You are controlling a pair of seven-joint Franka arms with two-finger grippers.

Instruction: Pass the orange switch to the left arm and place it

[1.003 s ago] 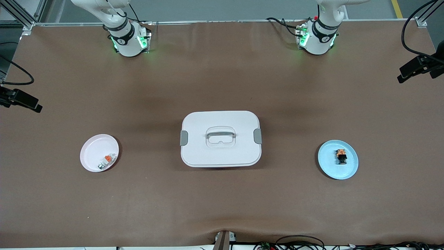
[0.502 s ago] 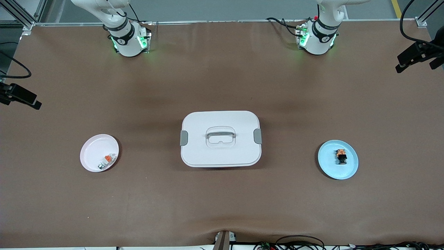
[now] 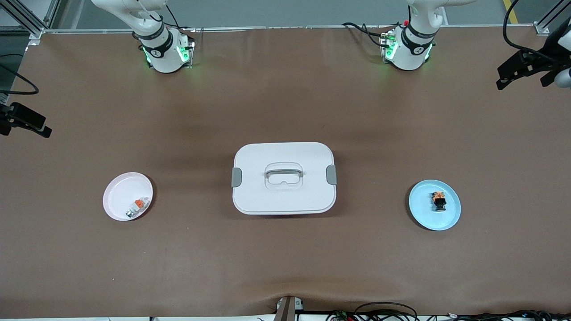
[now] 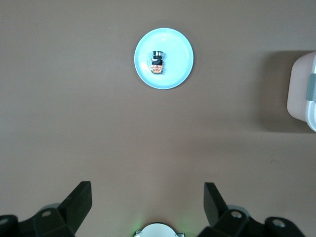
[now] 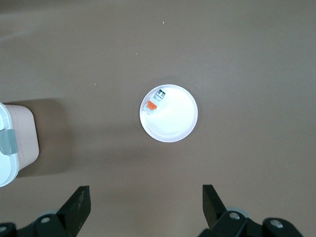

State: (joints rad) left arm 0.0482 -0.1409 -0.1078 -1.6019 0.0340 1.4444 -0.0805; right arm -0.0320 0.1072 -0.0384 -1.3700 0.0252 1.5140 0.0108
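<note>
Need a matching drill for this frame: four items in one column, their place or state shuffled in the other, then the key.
Items
1. orange switch
2. box
3. small black piece with an orange end
4. left claw

Places or states
A. on the pink plate, toward the right arm's end of the table
B. open and empty, high over bare table
C. mid-table between the two plates, lid on
D. on the blue plate, toward the left arm's end of the table

Pairs: 1-A, 2-C, 3-D, 4-B
</note>
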